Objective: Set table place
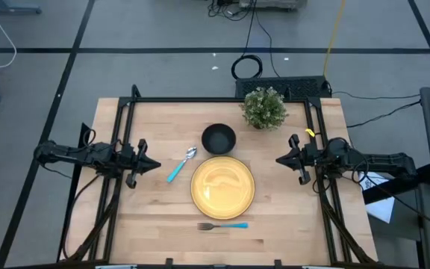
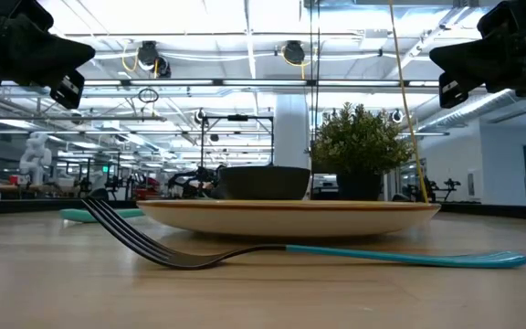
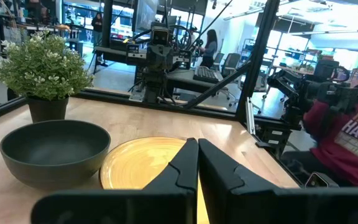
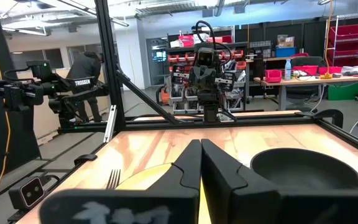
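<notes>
Wide bare table along both side edges and the near corners, open for passage. Centre blocked by yellow plate, with black bowl just behind and potted plant beyond at the far edge. Spoon lying left of plate, fork just before it.

L arm stretched in from left side, left gripper raised, fingers pressed together, holding nothing. R arm mirrors it from right side, right gripper raised, fingers closed, empty
</notes>
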